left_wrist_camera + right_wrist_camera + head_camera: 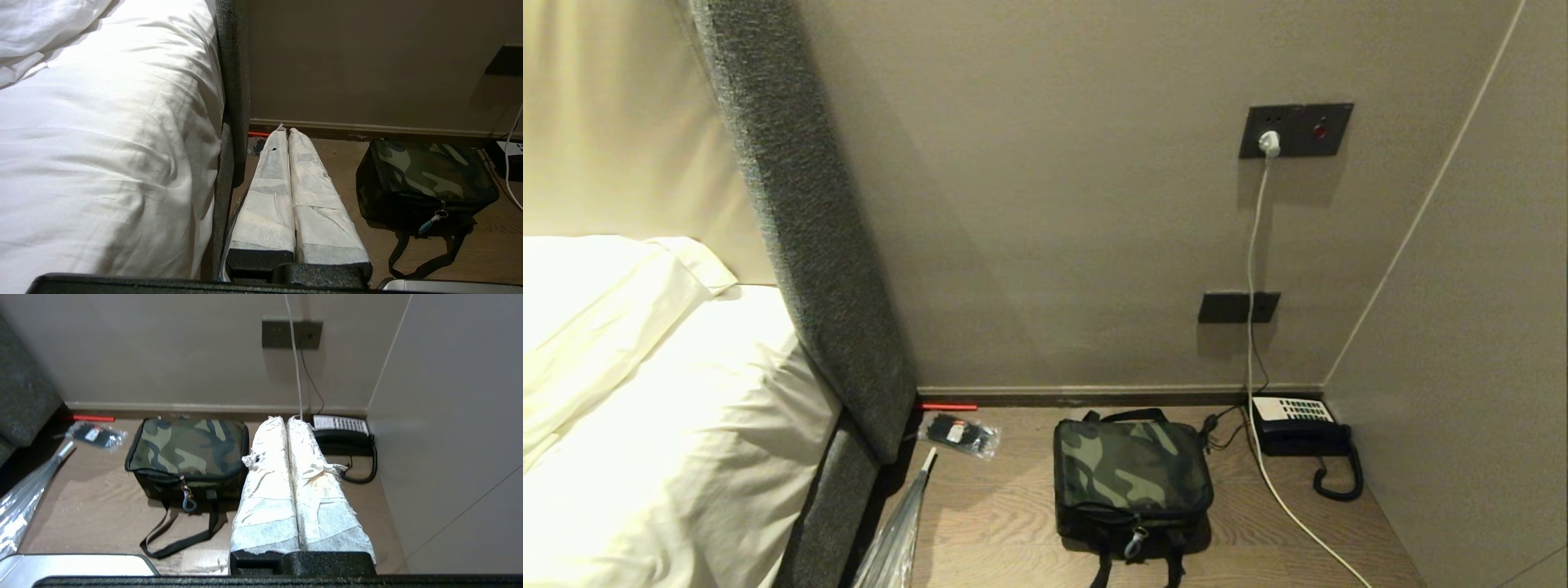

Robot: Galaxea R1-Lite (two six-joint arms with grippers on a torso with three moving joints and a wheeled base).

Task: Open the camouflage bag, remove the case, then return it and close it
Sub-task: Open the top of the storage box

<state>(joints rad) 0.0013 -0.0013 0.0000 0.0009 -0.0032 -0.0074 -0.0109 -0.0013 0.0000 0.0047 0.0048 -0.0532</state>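
The camouflage bag [1131, 478] stands zipped shut on the wooden bedside surface, its zip pull hanging at the front [188, 502] and its black straps trailing toward me. The bag also shows in the left wrist view [425, 183] and the right wrist view [188, 451]. The case is hidden. My left gripper [285, 131] hangs shut and empty, short of the bag, between it and the bed. My right gripper [286, 419] is shut and empty too, short of the bag on its telephone side. Neither arm shows in the head view.
A black telephone [1298, 425] with a coiled cord sits at the back right under wall sockets, with a white cable [1258, 269] running down. A clear packet of black items [960, 434], a red pen [947, 406] and a folded clear umbrella [894, 539] lie left. The bed [662, 425] and grey headboard [800, 229] stand further left.
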